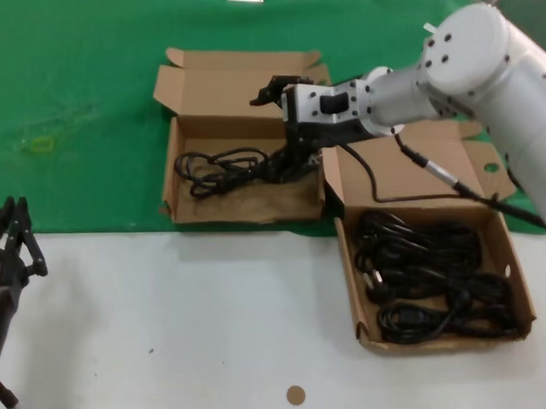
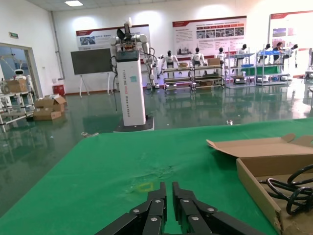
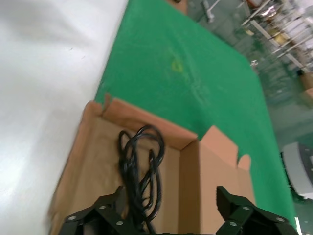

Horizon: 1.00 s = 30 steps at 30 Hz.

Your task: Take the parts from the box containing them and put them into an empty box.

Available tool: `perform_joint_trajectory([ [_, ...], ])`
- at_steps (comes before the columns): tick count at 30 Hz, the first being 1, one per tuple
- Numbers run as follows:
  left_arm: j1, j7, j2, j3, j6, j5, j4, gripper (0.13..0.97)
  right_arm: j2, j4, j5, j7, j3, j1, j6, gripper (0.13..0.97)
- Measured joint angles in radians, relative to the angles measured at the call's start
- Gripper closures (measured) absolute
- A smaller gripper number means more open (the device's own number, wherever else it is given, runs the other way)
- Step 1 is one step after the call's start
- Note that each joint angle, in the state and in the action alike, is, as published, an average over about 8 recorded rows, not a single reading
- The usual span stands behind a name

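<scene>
The left cardboard box (image 1: 241, 212) on the green mat holds one black cable bundle (image 1: 220, 167). My right gripper (image 1: 288, 163) reaches down into that box at its right end, over the bundle's end. In the right wrist view the right gripper (image 3: 168, 196) is wide open, with the cable (image 3: 139, 161) lying loose on the box floor (image 3: 188, 166) by one finger. The right box (image 1: 351, 279) holds several black cable bundles (image 1: 432, 273). My left gripper (image 1: 14, 209) is parked at the near left with its fingers together, empty (image 2: 169, 188).
Both lids stand open toward the far side. My arm's own black cable (image 1: 417, 187) hangs over the right box's lid. A small brown disc (image 1: 294, 395) lies on the white table in front. The left wrist view shows the left box's wall (image 2: 259, 181).
</scene>
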<state>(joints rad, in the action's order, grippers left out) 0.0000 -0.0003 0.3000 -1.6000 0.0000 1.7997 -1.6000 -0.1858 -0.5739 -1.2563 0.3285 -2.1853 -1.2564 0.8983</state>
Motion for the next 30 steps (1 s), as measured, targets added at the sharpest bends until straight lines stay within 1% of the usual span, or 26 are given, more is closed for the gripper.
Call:
perform_joint_trajectory([
  [2,0.0,0.0,0.0,0.0,0.0,0.0,0.0,0.923,-0.002,-0.02,-0.011,-0.006,0.011,0.025,-0.018,0.492],
  [3,0.0,0.0,0.0,0.0,0.0,0.0,0.0,0.917,-0.003,-0.031,-0.016,-0.01,0.018,0.038,-0.027,0.492],
  [9,0.0,0.0,0.0,0.0,0.0,0.0,0.0,0.906,-0.012,-0.105,-0.056,-0.034,0.06,0.129,-0.092,0.347],
  [11,0.0,0.0,0.0,0.0,0.0,0.0,0.0,0.876,-0.015,-0.133,-0.07,-0.043,0.076,0.164,-0.116,0.299],
  [15,0.0,0.0,0.0,0.0,0.0,0.0,0.0,0.816,-0.021,-0.19,-0.1,-0.061,0.108,0.232,-0.166,0.299],
  [17,0.0,0.0,0.0,0.0,0.0,0.0,0.0,0.786,-0.024,-0.218,-0.116,-0.07,0.124,0.267,-0.191,0.269],
  [18,0.0,0.0,0.0,0.0,0.0,0.0,0.0,0.786,-0.026,-0.232,-0.123,-0.075,0.132,0.284,-0.203,0.254],
  [23,0.0,0.0,0.0,0.0,0.0,0.0,0.0,0.667,-0.034,-0.301,-0.16,-0.097,0.172,0.369,-0.264,0.179],
  [26,0.0,0.0,0.0,0.0,0.0,0.0,0.0,0.596,-0.038,-0.344,-0.182,-0.111,0.196,0.421,-0.301,0.167],
  [27,0.0,0.0,0.0,0.0,0.0,0.0,0.0,0.596,-0.04,-0.358,-0.19,-0.115,0.204,0.439,-0.314,0.16],
  [30,0.0,0.0,0.0,0.0,0.0,0.0,0.0,0.513,-0.045,-0.401,-0.212,-0.129,0.229,0.491,-0.351,0.142],
])
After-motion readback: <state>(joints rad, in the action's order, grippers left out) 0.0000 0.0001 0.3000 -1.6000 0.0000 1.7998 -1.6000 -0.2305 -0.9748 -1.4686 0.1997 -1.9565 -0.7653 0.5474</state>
